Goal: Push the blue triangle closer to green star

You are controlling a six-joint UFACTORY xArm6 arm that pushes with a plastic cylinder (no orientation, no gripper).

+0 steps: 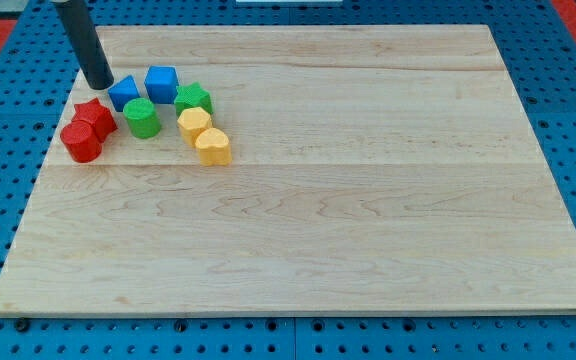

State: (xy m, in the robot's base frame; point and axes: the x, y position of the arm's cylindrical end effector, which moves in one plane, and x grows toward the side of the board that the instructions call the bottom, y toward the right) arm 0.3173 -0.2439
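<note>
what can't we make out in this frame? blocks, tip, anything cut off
- My tip: whether it touches the blue triangle beside it can't be told in the camera view.
- Rod: its upper part is cut off by the view's top edge; the arm isn't shown.
- Two red blocks: they overlap, so part of the rear one can't be made out.
- Two yellow blocks: too small for exact shapes.
- Green star: its points are soft at this size.
</note>
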